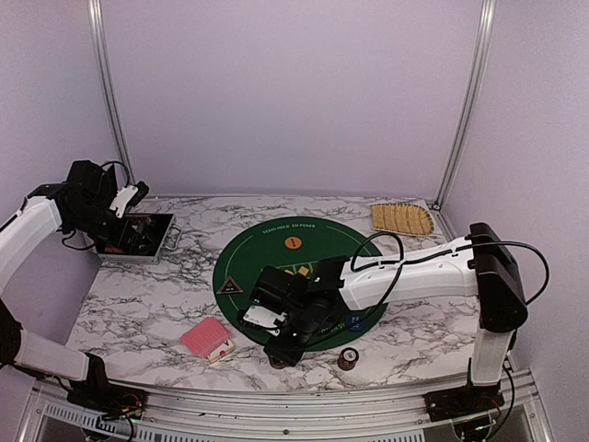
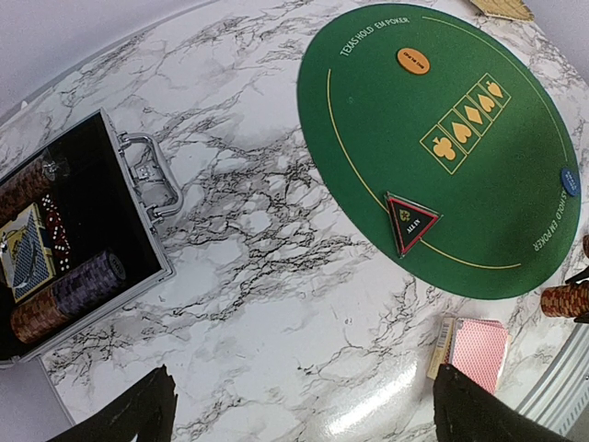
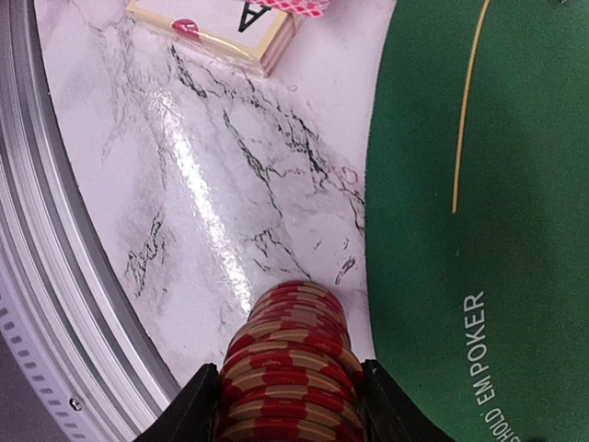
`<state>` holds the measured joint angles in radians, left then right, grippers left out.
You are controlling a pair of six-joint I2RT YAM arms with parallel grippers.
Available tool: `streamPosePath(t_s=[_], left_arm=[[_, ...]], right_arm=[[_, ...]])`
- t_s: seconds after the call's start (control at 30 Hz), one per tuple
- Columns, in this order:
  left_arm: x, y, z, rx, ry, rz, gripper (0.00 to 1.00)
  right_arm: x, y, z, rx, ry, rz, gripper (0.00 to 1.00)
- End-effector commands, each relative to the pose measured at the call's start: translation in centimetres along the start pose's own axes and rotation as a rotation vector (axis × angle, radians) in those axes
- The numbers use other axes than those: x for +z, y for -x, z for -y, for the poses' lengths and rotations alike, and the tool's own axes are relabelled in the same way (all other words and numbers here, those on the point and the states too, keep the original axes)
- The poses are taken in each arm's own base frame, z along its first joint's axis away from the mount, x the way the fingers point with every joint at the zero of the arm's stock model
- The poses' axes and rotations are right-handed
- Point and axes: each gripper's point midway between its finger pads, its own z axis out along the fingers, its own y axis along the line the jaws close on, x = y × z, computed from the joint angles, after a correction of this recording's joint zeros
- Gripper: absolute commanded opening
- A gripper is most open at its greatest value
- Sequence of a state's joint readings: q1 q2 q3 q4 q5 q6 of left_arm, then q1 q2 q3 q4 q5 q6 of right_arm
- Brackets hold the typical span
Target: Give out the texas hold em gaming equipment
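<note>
The tabletop [image 2: 276, 304] is marble-look stuff, smooth and pretty glossy, with light glare on it. The green mat [image 2: 386, 138] looks matt, kinda felt-like. At the left edge the case [image 2: 155, 241] is shiny metal. The chip stack [image 3: 285, 368] looks matt with ridged edges, and the tray [image 1: 401, 218] at upper right is woven straw.

"TEXAS HOLD EM POKER" on green mat [image 2: 368, 120]

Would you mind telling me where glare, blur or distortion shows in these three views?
Top external view: evenly lit and sharp, soft shadows only. Left wrist view: the lens bows the edge of the marble table, with sheen near the red-backed cards. Right wrist view: a glare streak on the marble; the close chip stack looks slightly soft.
</note>
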<state>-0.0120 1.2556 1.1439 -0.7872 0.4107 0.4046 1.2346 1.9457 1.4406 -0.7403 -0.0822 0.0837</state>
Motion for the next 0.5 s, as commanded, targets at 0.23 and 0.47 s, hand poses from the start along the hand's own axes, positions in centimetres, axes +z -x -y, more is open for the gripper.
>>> streamPosePath(t_s=[0.23, 0.47], left_arm=[[-1.0, 0.5, 0.2, 0.005, 0.003, 0.015, 0.99], [-1.0, 0.5, 0.2, 0.005, 0.004, 0.015, 0.99]], right_arm=[[-2.3, 1.5, 0.0, 0.009, -0.005, 0.066, 0.35], [-3.1, 1.5, 0.1, 0.015, -0.013, 0.071, 0.30]])
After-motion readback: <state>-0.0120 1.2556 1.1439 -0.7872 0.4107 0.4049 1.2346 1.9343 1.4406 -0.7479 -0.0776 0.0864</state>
